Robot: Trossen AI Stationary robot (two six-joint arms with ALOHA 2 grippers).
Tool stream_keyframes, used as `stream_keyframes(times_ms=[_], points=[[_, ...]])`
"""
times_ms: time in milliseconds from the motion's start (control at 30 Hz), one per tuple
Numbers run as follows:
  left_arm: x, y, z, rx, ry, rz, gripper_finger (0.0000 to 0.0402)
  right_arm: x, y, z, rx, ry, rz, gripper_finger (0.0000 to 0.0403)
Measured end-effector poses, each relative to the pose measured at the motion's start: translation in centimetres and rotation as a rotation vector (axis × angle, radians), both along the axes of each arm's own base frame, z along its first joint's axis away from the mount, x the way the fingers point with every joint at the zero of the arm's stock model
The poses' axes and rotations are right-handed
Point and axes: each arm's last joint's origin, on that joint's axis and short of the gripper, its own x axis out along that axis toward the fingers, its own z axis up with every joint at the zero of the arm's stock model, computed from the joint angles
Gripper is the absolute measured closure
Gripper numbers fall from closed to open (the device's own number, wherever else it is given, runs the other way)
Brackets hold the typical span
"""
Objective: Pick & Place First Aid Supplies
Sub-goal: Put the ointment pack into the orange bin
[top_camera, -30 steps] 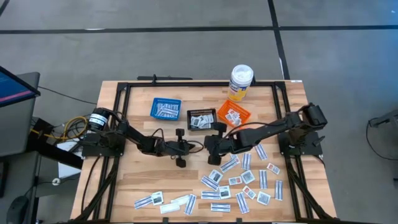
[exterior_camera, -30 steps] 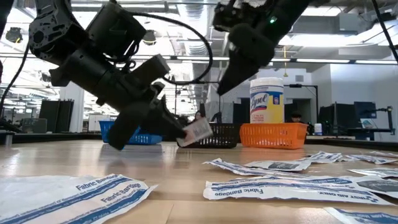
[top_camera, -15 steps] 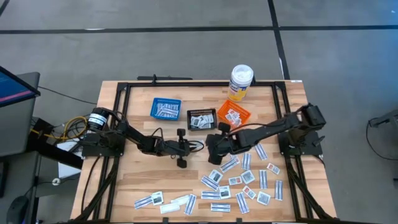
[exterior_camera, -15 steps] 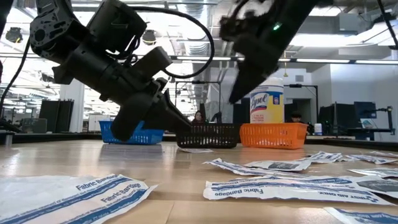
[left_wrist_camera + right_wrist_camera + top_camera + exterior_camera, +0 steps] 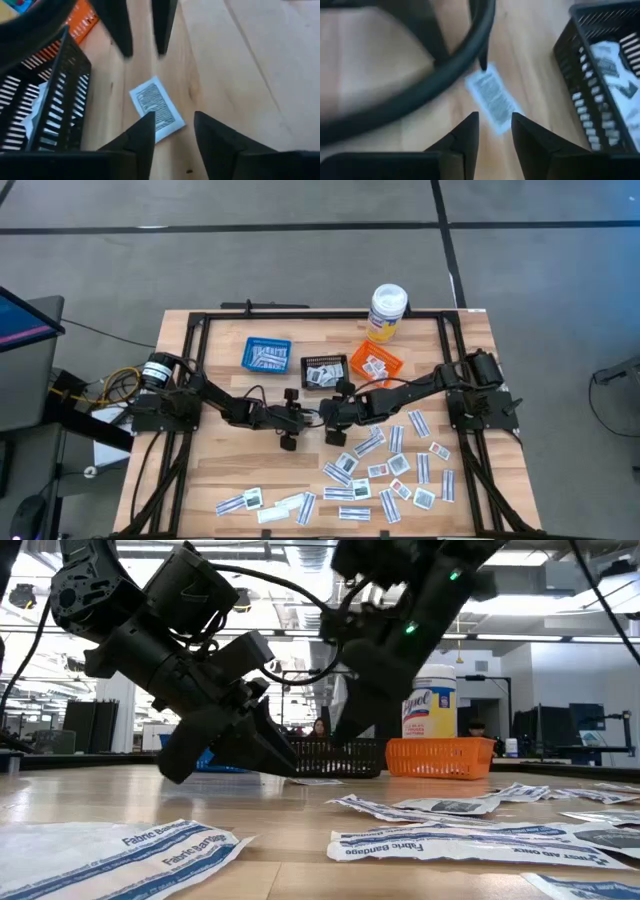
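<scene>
Packet (image 5: 156, 111) lies flat on the table (image 5: 220, 470) beside the black basket (image 5: 325, 370); both grippers (image 5: 172, 131) (image 5: 494, 131) hover parted, empty. Light, limp; pinch an edge.

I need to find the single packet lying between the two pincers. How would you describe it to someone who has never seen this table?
Start at the black basket in the middle of the row of three baskets. Just in front of it, on bare wood, lies one small white packet with dark print. Unlike the packets heaped at the table's front, it lies alone, between the left pincer and the right pincer.
</scene>
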Motion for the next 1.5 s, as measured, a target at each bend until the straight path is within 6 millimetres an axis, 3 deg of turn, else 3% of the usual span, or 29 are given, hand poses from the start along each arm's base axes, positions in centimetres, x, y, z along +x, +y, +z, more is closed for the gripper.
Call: stream_keyframes(times_ms=[200,400,867,1200,1500], points=[[0.2,1.4,-0.1,-0.01,0.014,0.025,0.0248,0.9,-1.7,-3.0,0.042,0.053,-0.025,0.0302],[0.3,1.9,-0.3,-0.146,0.036,-0.036,0.0256,1.2,-2.0,-3.6,0.077,0.071,-0.016,0.0316],[0.3,2.8,-0.5,-0.242,0.056,-0.01,0.0284,1.1,-1.8,-3.8,0.157,0.088,0.023,0.0317],[0.3,2.7,-0.6,-0.25,0.066,-0.033,0.0388,1.4,-1.9,-3.7,0.174,0.056,0.033,0.0317],[0.2,2.3,-0.6,-0.235,0.063,-0.024,0.0397,0.5,-1.5,-1.4,0.175,0.051,0.046,0.0317]])
